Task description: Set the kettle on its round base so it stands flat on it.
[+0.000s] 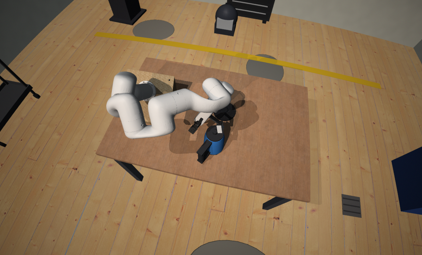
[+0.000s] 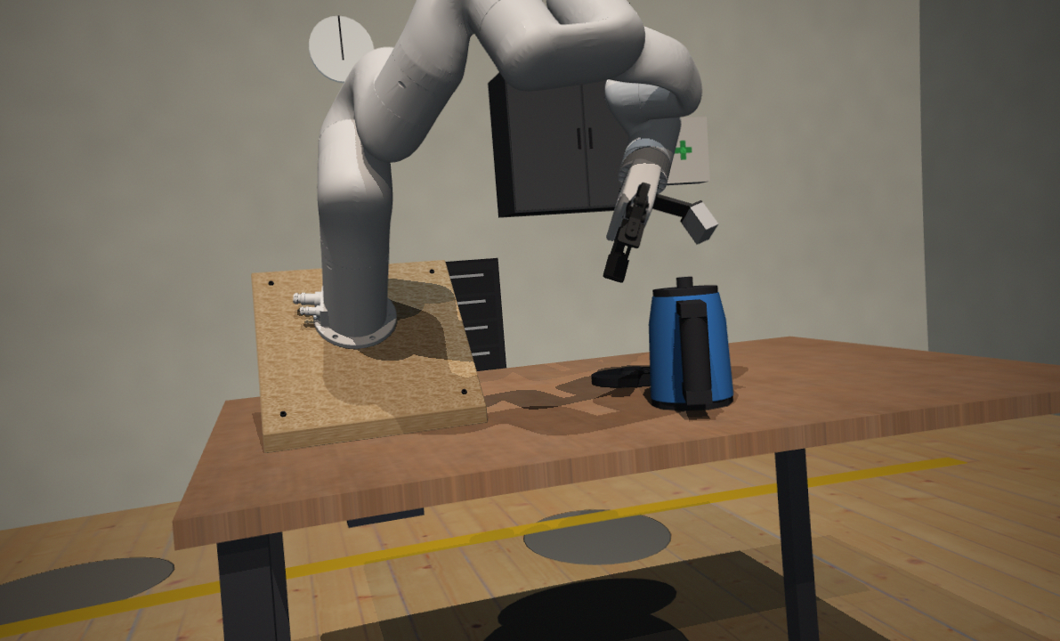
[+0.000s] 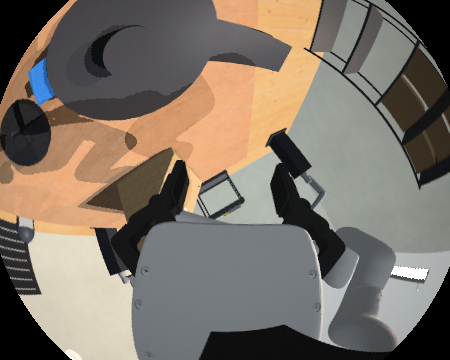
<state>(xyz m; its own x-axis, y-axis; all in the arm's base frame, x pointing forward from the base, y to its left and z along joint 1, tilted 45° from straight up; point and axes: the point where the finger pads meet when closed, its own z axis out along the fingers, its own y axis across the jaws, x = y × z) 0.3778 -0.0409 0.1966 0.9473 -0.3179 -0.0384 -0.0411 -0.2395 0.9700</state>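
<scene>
The blue kettle stands upright on the table, with its black handle turned toward the front edge. It also shows in the exterior view and in the wrist view. The round black base lies flat on the table just behind the kettle and apart from it; it also shows in the exterior view and in the wrist view. My gripper hangs tilted in the air above and a little to the left of the kettle's lid. It is wide open and empty, as the wrist view also shows.
The arm's mount is a light wooden board at the table's left rear. A dark cabinet hangs on the wall behind. The table's front edge is close to the kettle's handle.
</scene>
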